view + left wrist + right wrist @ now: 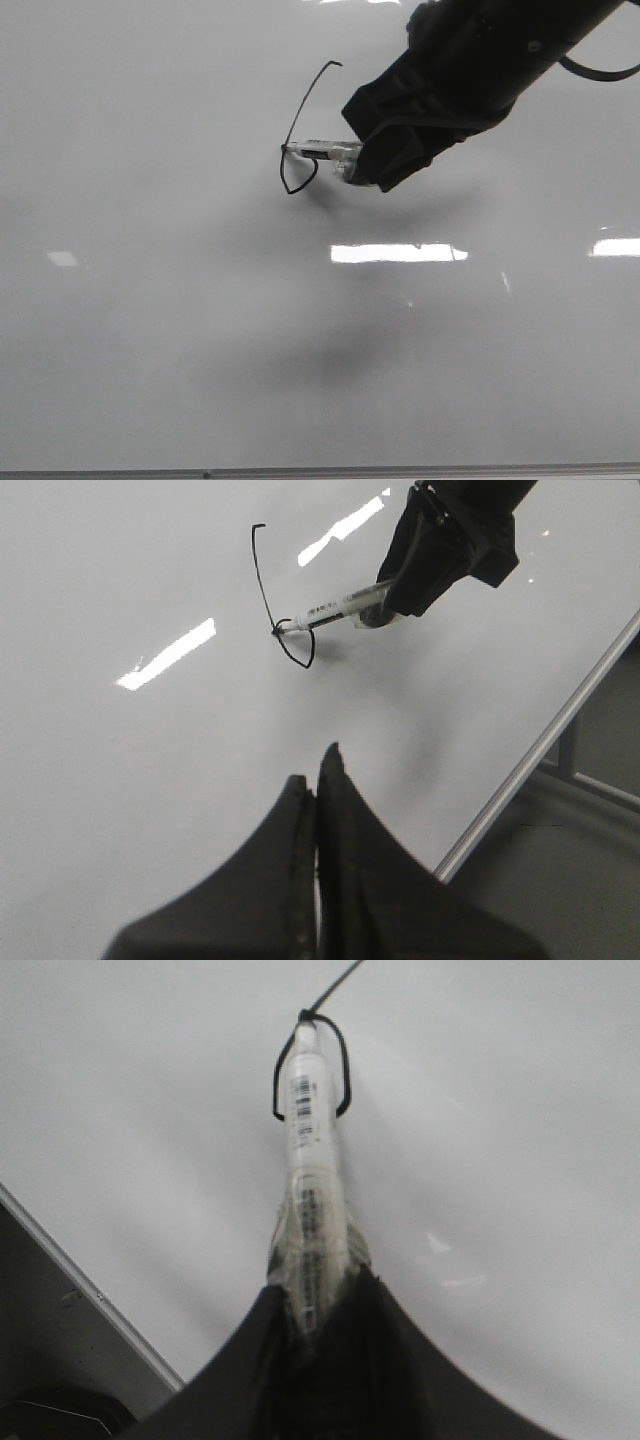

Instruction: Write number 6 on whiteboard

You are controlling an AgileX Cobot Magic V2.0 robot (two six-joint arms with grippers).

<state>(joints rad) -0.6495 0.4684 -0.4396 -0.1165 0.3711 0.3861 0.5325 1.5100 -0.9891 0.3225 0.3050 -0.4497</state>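
Observation:
The whiteboard [150, 330] is a glossy grey-white board that fills the front view. A thin black number 6 [298, 130] is drawn on it, with a long curved stem and a small pointed loop. It also shows in the left wrist view [268, 600] and the right wrist view [342, 1070]. My right gripper [365, 165] is shut on a clear white marker [325, 152]. The marker's tip touches the board at the loop's left side. My left gripper [315, 775] is shut and empty, above bare board, apart from the 6.
Bright rectangular light reflections [398, 253] lie on the board below the marker. The board's thin metal frame edge [320, 471] runs along the near side, and shows in the left wrist view [540, 750] with dark floor beyond it.

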